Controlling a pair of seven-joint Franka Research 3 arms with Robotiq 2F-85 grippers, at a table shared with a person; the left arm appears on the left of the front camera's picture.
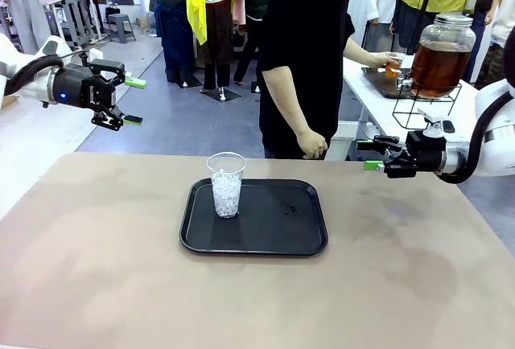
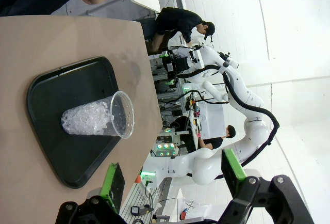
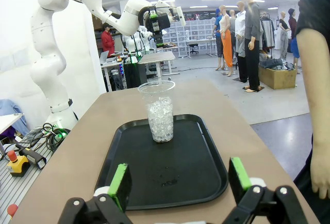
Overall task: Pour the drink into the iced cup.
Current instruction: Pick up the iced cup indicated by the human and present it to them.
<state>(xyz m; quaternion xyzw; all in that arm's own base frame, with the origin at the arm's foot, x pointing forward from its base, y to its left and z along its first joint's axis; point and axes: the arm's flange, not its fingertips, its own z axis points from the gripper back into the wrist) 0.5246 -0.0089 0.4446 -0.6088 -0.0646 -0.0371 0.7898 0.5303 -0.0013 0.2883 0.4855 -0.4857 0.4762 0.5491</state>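
Observation:
A clear plastic iced cup stands upright on the left part of a black tray at the table's middle. The drink is amber liquid in a big glass spigot jar on a side table at the far right. There a person's hand holds a small cup of it at the tap. My left gripper hovers open, high at the far left. My right gripper hangs open off the table's right far corner. From each wrist the iced cup stands well ahead of the open left gripper and right gripper.
The person stands at the far edge, the other hand hanging near the table. A wire stand holds the jar. The tan tabletop lies bare around the tray.

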